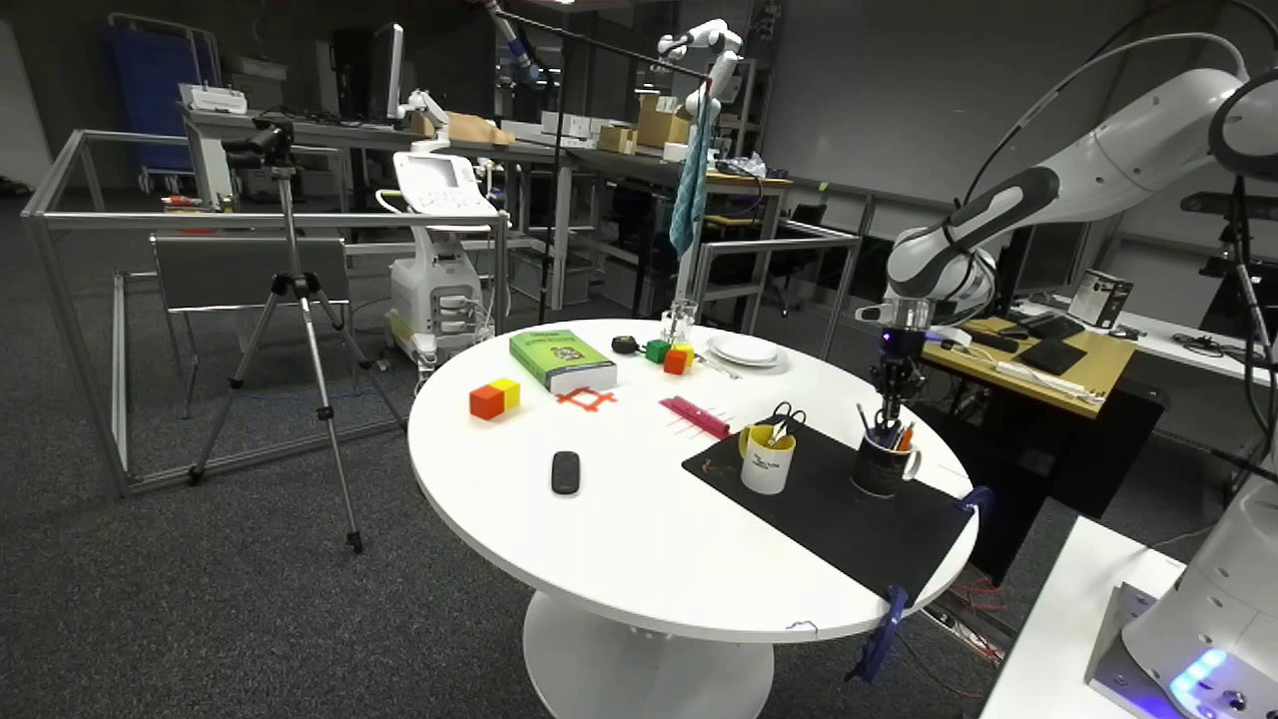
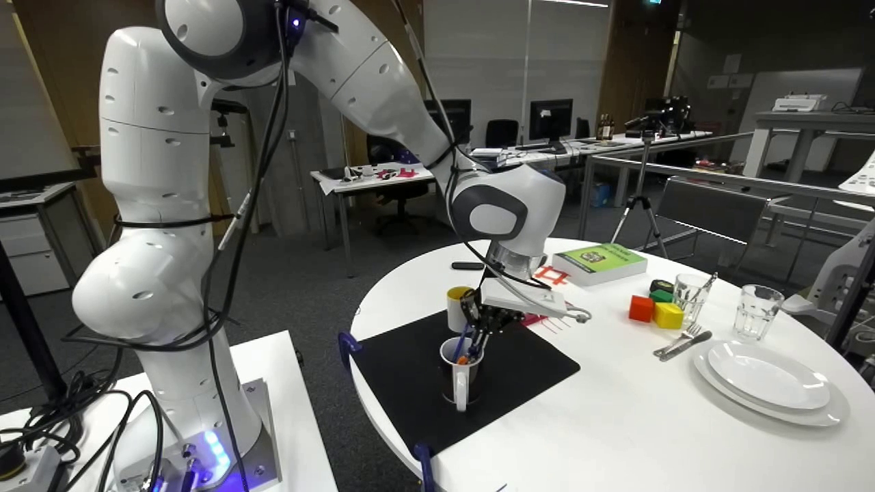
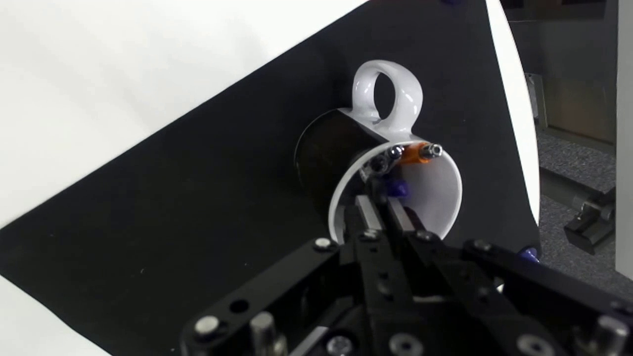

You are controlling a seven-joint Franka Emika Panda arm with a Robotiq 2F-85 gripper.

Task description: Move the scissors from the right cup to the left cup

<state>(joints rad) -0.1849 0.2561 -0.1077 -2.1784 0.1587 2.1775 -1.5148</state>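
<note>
The dark cup (image 1: pixel 883 471) stands upright on the black mat, with an orange pen (image 3: pixel 413 154) and other pens inside. It also shows in an exterior view (image 2: pixel 448 377) and in the wrist view (image 3: pixel 324 151). The pale cup (image 1: pixel 766 469) with a yellow inside stands beside it and shows in both exterior views (image 2: pixel 455 316). Scissors (image 1: pixel 779 429) with black loops stick up from the pale cup. My gripper (image 3: pixel 379 199) points down into the dark cup's mouth. Its fingers are close together, with a dark blurred thing in the narrow gap; whether they grip it is unclear.
The black mat (image 1: pixel 839 534) is held by blue clamps (image 1: pixel 879 639) at the round table's edge. A dark oblong device (image 1: pixel 565 472), a green book (image 1: pixel 561 359), coloured cubes (image 1: pixel 486 401), a pink part (image 1: pixel 696 416), glasses (image 2: pixel 757 311) and plates (image 2: pixel 765 383) stand further off.
</note>
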